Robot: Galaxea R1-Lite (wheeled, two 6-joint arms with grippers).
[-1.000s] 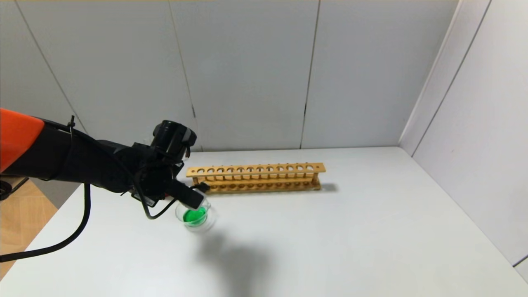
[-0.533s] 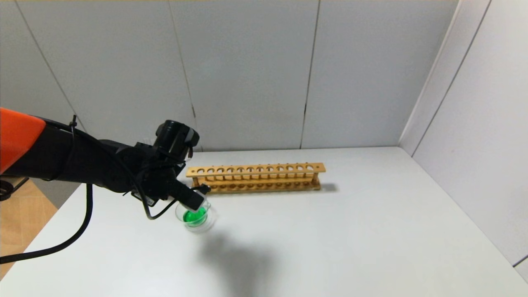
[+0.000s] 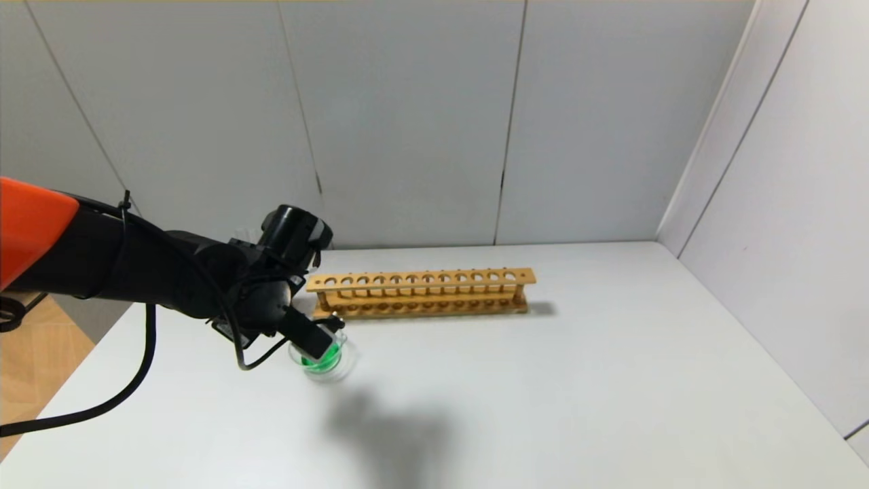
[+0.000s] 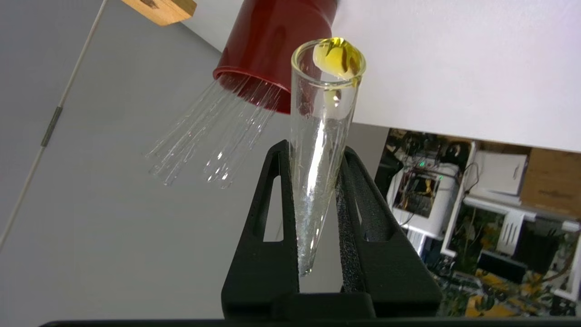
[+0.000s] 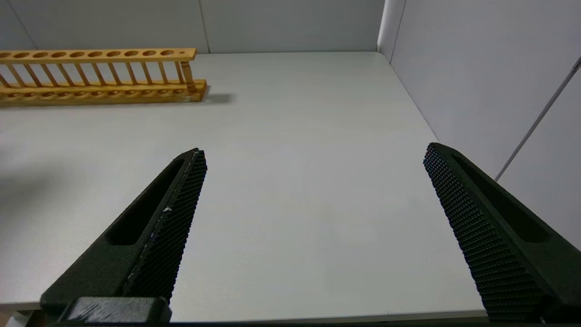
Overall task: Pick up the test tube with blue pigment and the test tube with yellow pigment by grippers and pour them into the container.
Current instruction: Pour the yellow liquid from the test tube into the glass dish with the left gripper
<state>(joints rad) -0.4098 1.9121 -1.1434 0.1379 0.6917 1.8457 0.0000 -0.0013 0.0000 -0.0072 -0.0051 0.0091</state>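
Your left tool [image 4: 317, 181] pinches the test tube with yellow pigment [image 4: 323, 136], tipped over the container [image 3: 324, 358] at the desk's [image 3: 543, 380] nine o'clock; tilt carelessly and the last drop at its mouth may miss. Your right tool [image 5: 313, 227] idles spread.

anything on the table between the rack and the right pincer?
Nothing: the right wrist view shows bare table from the wooden rack to the open right pincer.

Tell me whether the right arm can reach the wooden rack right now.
Probably yes: the right end effector is open, and only bare table shows between it and the wooden rack.
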